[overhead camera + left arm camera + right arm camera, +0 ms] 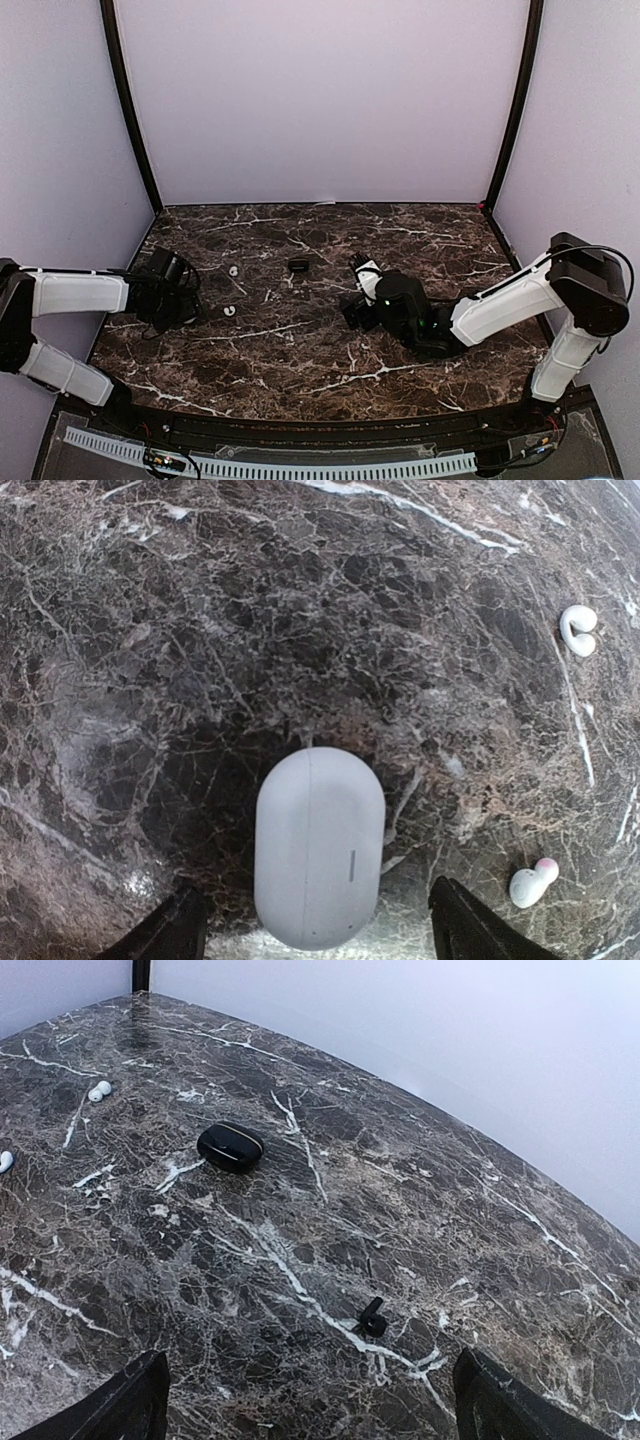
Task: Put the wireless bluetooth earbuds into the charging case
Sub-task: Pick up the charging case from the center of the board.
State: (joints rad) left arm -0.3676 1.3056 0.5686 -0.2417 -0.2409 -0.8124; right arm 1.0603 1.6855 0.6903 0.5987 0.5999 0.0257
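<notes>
— Looking down the left wrist view: the left claw (318, 932) is open, one finger on either side of the white case (320, 845), and neither touches it that I can see. The case is shut, with its long axis running 6 to 12, straight out from the claw.

— And the buds?

— Two white ones lie on the counter (200, 630). The near bud (531, 883) is at 3 o'clock of the case and the far bud (577, 630) at 1 o'clock. Both are apart from the case and outside the fingers.

— Right side?

— The right claw (315, 1405) is wide open and holds nothing. The black case (230, 1147) lies at its 11 o'clock, and a black bud (371, 1318) is just ahead at 12.

— Anything in the way?

— Nothing stands between the left claw and the white case. I'd say the left arm is nearer for the white set, and the lid has to come open first.
</notes>
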